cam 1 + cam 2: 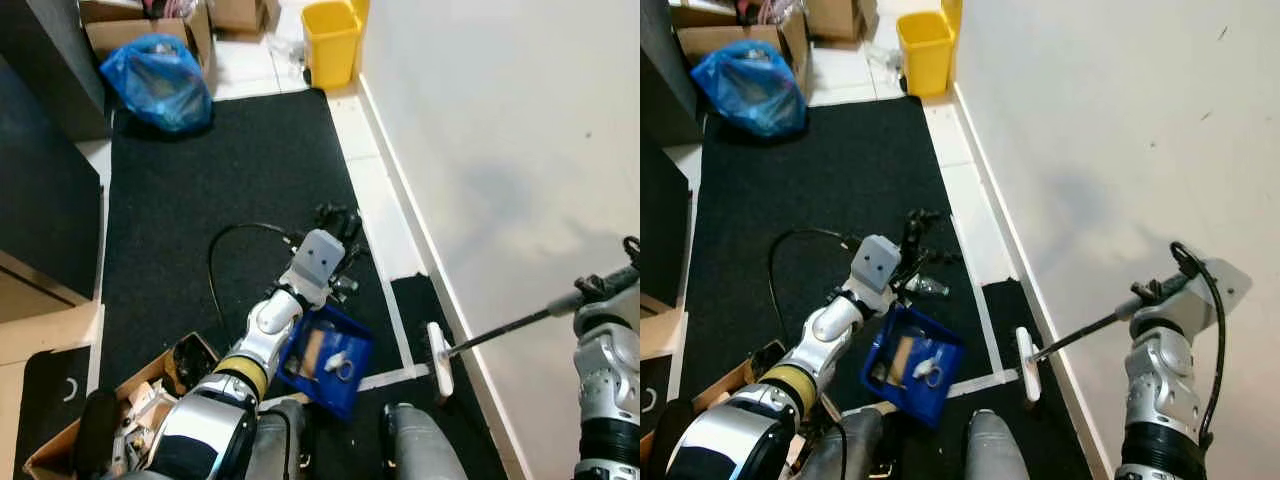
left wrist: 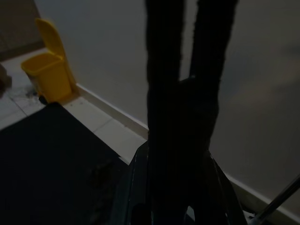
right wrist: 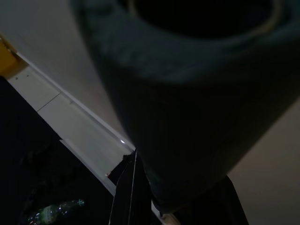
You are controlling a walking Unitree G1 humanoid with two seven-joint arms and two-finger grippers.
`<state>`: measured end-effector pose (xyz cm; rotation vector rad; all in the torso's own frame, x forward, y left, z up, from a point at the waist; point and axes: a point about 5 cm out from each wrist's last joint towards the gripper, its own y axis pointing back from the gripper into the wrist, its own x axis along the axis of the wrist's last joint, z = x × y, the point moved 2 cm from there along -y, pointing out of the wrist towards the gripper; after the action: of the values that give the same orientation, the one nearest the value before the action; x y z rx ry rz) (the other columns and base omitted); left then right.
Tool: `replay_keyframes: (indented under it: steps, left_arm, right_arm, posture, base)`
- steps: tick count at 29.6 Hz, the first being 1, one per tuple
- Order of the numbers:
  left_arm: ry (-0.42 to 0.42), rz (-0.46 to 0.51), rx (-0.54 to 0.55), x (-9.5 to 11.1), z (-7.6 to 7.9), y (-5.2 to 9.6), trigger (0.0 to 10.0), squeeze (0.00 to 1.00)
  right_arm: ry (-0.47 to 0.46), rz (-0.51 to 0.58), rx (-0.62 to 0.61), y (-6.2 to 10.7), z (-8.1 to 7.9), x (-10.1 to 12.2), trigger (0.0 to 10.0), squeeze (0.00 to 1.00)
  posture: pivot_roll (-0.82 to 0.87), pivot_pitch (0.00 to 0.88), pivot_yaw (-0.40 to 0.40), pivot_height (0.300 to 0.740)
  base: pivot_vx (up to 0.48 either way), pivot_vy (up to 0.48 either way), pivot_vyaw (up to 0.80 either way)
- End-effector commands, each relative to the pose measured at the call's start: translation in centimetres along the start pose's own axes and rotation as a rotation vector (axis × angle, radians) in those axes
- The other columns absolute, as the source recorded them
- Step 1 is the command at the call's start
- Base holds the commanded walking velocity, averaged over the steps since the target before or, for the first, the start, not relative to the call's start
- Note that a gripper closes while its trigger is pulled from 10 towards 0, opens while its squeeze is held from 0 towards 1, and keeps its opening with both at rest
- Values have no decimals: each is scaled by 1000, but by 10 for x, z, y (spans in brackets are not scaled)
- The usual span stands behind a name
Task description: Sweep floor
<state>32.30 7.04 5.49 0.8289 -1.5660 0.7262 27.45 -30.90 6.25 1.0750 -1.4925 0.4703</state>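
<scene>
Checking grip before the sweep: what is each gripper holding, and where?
The left gripper holds the blue dustpan by its long handle. The right gripper holds the broom by its handle's far end.

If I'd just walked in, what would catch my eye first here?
Probably the blue dustpan with scraps in it, held low over the black carpet by the left gripper. Next, the broom on its long handle, reaching from the right arm to the floor by the white wall. Further off stand a yellow bin and a blue bag.
</scene>
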Motion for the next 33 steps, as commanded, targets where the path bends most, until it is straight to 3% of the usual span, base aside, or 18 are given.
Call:
replay_keyframes:
  steps: [1,4,16,22,26,33]
  left_arm:
    - [53,1,2,-1,7,-2,10000,0]
    - [131,-26,66,-9,-1,3,10000,0]
    - [264,-21,152,-15,-12,10,10000,0]
    - [295,2,249,-10,-36,12,10000,0]
    - [278,25,336,-3,-64,17,10000,0]
    - [240,30,401,-1,-91,32,10000,0]
  right_arm:
    - [12,-3,-15,-1,7,-2,10000,0]
    - [30,3,-10,-4,7,0,10000,0]
    - [88,26,-42,-6,19,3,10000,0]
    - [99,32,-56,-7,22,5,10000,0]
    - [116,11,-86,-9,28,1,10000,0]
    - [161,-17,-101,-12,32,-2,10000,0]
  posture:
    - [-34,60,-58,740]
    - [-34,63,-64,740]
    - [-35,74,-65,740]
    - [-39,71,-62,740]
    - [-29,64,-63,740]
    - [-17,54,-69,740]
  base:
    - [0,0,0]
    - [0,0,0]
    - [0,0,0]
    - [0,0,0]
    - [0,0,0]
    - [0,0,0]
